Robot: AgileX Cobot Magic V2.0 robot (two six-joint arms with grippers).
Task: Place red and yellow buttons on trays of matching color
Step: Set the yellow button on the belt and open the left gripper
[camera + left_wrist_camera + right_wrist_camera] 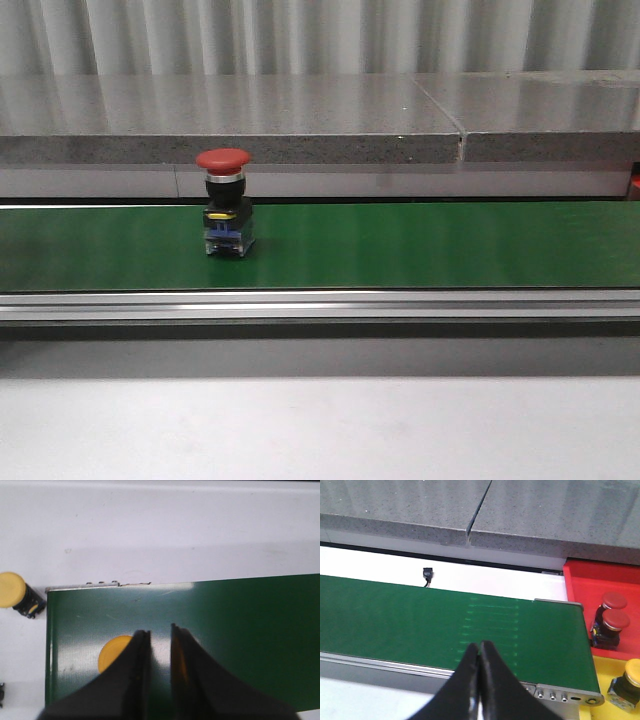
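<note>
On the green belt a red button is standing upright; left gripper, fingers slightly apart, is empty above the belt, a yellow button to the left of its fingers, right gripper hanging pinched together

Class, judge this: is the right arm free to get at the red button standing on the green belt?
Probably yes. The red button stands alone and upright on the green belt, with nothing around it. The right hand is shut and holds nothing, though the button is outside its own camera's view.
</note>
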